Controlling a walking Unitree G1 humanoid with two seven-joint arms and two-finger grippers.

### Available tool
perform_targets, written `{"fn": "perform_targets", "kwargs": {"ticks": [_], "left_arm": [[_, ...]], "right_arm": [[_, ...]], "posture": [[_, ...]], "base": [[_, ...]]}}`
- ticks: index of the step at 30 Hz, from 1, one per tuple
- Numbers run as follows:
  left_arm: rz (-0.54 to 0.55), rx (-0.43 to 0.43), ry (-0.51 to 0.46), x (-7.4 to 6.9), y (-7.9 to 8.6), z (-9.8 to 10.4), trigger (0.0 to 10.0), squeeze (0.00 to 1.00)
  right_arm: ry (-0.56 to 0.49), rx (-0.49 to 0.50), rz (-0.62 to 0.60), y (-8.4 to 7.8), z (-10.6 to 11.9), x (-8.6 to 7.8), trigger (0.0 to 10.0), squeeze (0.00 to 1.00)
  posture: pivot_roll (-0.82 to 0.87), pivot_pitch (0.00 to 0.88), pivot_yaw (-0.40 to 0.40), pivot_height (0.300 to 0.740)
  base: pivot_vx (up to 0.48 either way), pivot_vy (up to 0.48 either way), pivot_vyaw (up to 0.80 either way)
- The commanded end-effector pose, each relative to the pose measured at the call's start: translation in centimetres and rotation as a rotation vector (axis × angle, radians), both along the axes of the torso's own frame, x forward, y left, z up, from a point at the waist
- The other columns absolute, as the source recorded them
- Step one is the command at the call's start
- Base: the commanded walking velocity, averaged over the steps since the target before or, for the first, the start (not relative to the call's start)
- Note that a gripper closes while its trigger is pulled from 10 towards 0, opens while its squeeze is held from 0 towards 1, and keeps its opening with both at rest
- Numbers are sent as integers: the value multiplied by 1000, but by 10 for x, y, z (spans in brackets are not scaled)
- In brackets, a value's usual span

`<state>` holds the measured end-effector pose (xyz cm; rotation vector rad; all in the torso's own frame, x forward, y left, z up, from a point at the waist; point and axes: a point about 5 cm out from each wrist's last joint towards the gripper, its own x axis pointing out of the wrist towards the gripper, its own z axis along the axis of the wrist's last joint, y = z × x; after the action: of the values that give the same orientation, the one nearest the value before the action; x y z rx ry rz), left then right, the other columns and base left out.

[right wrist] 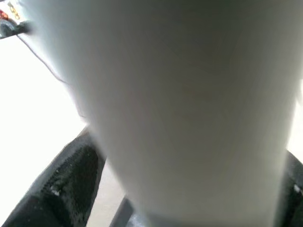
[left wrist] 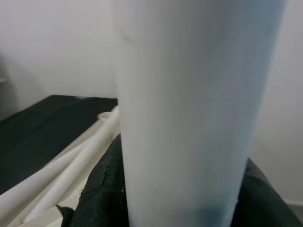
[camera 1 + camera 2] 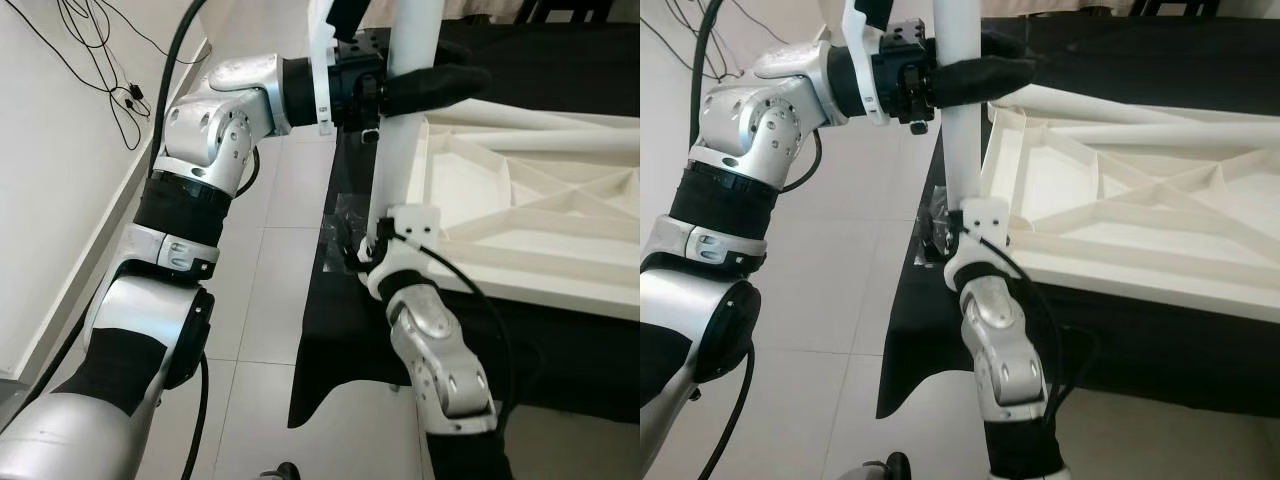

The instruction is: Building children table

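A white table leg (image 3: pixel 400 150) stands upright at the near left corner of the upturned white tabletop (image 3: pixel 530 205). My left gripper (image 3: pixel 440 85) reaches in from the left, high on the leg, and is shut on it, with one black finger lying across its front. My right gripper (image 3: pixel 960 238) is shut on the same leg low down, just above the tabletop's corner, and its fingers are mostly hidden behind the leg. Both wrist views show the leg (image 2: pixel 189 118) (image 1: pixel 189 104) very close, with a black finger (image 2: pixel 102 189) beside it.
The tabletop lies on a black cloth (image 3: pixel 330 340) spread over a table on the pale tiled floor (image 3: pixel 270 250). More white legs (image 3: pixel 540 125) lie along the tabletop's far side. A white wall with hanging black cables (image 3: pixel 110 70) runs along the left.
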<state>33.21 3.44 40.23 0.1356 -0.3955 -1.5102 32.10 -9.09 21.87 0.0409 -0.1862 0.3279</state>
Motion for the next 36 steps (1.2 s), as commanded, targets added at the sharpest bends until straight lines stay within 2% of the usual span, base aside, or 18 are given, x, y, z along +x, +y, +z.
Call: {"fn": "perform_targets", "kwargs": {"ticks": [1,2,3,4,5,6,8,9,10,12,14,18,19,20,34,35,36], "left_arm": [[-24,77,17,0,-10,-13,0,0],[-26,76,16,0,-10,-13,0,0],[-29,75,16,-1,-10,-13,0,0],[-29,75,16,-1,-10,-13,0,0],[-32,74,16,-1,-10,-13,0,0],[-32,74,16,-1,-10,-13,0,0],[-42,71,18,-3,-10,-14,0,0],[-46,70,19,-4,-10,-14,0,0],[-46,70,19,-4,-10,-14,0,0],[-54,70,22,-5,-11,-14,0,0],[-55,70,22,-5,-12,-14,0,0],[-63,68,24,-6,-13,-15,0,0],[-64,67,24,-6,-13,-15,0,0],[-65,67,24,-6,-13,-15,0,0],[-70,63,17,-7,-14,-17,0,0],[-76,61,24,-8,-14,-17,0,110],[-70,62,25,-7,-14,-17,1333,1000]], "right_arm": [[-52,-15,115,3,11,3,10000,1000],[-93,-80,202,-2,20,6,10000,1000],[-117,-144,295,-7,27,9,10000,604],[-117,-144,295,-7,27,9,10000,604],[-120,-208,373,-13,32,13,10000,0],[-120,-208,373,-13,32,13,10000,0],[-139,-379,560,-20,40,17,10000,0],[-145,-434,612,-22,42,18,10000,0],[-145,-434,612,-22,42,18,10000,0],[-117,-476,709,-24,45,23,10000,0],[-110,-481,738,-24,46,24,10000,0],[-77,-432,810,-24,50,34,9765,0],[-67,-422,836,-24,51,37,4314,0],[-62,-412,854,-23,51,38,0,0],[-42,-389,942,-20,48,46,0,0],[-44,-384,937,-21,47,47,0,0],[-47,-374,919,-21,45,48,0,0]], "posture": [[16,220,87,740],[16,220,87,740],[13,223,84,740],[13,223,84,740],[14,227,82,740],[14,227,82,740],[13,231,81,740],[13,231,81,740],[13,231,81,740],[14,235,79,740],[14,235,79,740],[16,241,73,740],[15,242,72,740],[15,242,71,740],[13,242,65,740],[12,240,65,740],[7,240,65,740]], "base": [[0,0,0],[0,0,0],[0,0,0],[0,0,0],[0,0,0],[0,0,0],[0,0,0],[0,0,0],[0,0,0],[0,0,0],[0,0,0],[0,0,0],[0,0,0],[0,0,0],[0,0,0],[0,0,0],[0,0,0]]}}
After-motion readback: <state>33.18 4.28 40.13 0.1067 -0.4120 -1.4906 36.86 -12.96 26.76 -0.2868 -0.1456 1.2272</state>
